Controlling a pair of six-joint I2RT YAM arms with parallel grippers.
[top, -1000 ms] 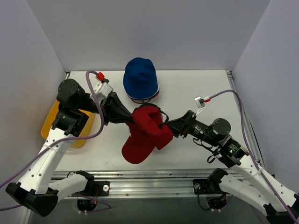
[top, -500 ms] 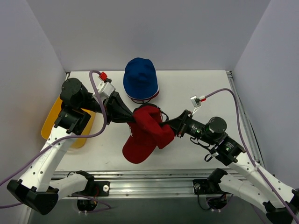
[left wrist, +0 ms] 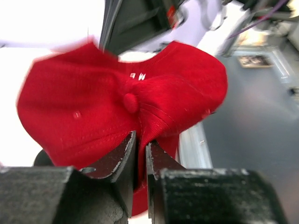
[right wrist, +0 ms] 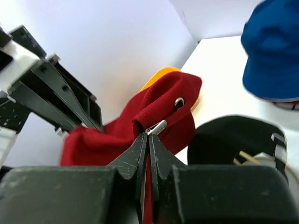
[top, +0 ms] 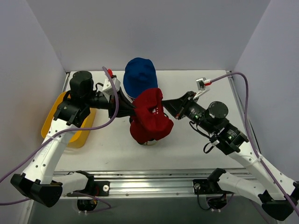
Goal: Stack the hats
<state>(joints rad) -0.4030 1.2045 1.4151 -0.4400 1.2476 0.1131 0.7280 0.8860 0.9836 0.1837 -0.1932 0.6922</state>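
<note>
Holding the red baseball cap (top: 150,116) up off the worktop (top: 107,144), the left tool (top: 133,112) and right tool (top: 164,109) each pinch its fabric. Next, it probably needs lowering onto the blue hat (top: 140,77) just behind.

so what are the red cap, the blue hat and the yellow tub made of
Red fabric baseball cap: looks like matte cotton twill; stitched seams, covered top button, soft folds. Blue fabric hat: probably similar matte cloth, weave too small to see. Yellow plastic tub: smooth, rigid-looking moulded plastic.
</note>
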